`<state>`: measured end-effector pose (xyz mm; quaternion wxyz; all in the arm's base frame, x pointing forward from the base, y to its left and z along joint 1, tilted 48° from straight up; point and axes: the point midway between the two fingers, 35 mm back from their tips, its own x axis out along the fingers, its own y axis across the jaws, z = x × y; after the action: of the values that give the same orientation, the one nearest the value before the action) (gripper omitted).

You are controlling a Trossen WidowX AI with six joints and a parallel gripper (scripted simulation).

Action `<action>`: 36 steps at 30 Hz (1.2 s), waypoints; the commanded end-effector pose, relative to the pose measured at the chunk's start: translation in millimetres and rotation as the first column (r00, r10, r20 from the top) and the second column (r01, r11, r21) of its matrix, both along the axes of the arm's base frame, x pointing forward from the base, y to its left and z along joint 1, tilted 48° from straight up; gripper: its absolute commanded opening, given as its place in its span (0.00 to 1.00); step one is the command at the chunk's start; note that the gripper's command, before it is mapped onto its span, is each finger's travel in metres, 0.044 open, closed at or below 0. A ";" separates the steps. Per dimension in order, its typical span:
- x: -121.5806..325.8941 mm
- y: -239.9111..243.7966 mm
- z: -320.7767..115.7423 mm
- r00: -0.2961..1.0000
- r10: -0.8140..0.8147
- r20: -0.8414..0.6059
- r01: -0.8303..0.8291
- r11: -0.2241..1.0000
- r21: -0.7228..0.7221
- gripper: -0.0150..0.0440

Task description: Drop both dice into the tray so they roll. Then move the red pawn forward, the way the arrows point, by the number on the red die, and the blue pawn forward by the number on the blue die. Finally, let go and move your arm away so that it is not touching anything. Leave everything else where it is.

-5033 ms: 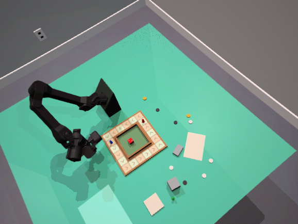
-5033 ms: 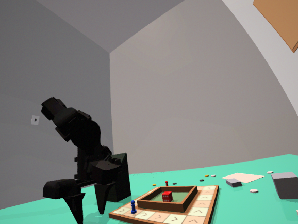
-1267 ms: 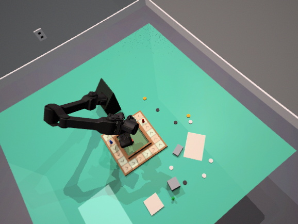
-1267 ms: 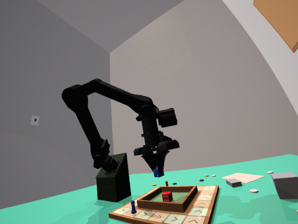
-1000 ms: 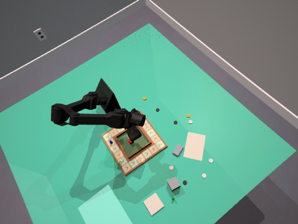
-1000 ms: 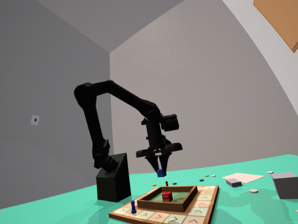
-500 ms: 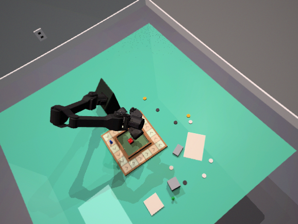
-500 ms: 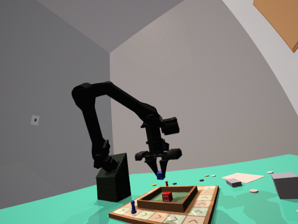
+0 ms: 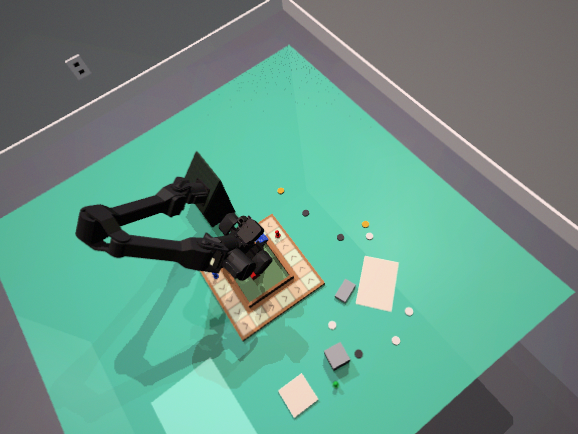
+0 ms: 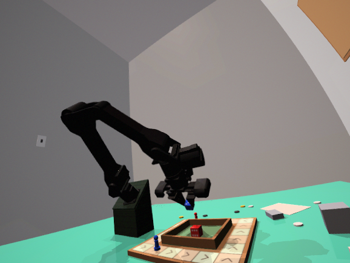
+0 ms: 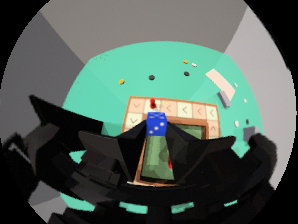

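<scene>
My gripper [image 10: 188,203] [image 11: 155,122] is shut on the blue die [image 9: 262,238] [image 10: 189,205] [image 11: 156,124] and holds it, tilted, above the tray's back part. The red die [image 9: 253,275] [image 10: 196,231] lies in the tray [image 9: 272,293] [image 10: 189,241], partly hidden by my arm in the top view; its face toward the exterior camera shows several pips. The red pawn [image 9: 277,234] [image 10: 195,215] [image 11: 153,103] stands upright on a board square near the back corner. The blue pawn [image 9: 215,275] [image 10: 156,243] stands on the left side of the board [image 9: 243,337] [image 10: 254,234].
A grey flat block [image 9: 345,291] [image 10: 274,214], a taller grey block [image 9: 337,355] [image 10: 334,218] and a green pawn [image 9: 335,384] are right of the board. Pale sheets [image 9: 378,284] [image 9: 298,395] and several small discs lie around. My arm's dark base [image 10: 133,212] stands behind the board's left side.
</scene>
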<state>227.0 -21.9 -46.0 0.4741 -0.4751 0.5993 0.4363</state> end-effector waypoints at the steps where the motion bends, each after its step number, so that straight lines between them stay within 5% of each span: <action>1: -0.4 0.3 0.5 0.998 0.018 0.063 -0.025 0.993 0.112 0.25; 12: 14.9 1.0 41.9 0.993 0.028 0.113 -0.047 0.984 0.173 0.25; 32: 12.3 0.1 39.8 0.994 0.024 0.111 -0.042 0.985 0.167 0.25; 36: 12.3 0.1 39.8 0.994 0.024 0.111 -0.042 0.985 0.167 0.43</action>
<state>239.4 -21.9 -6.0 0.5373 -0.4663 0.5254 0.4668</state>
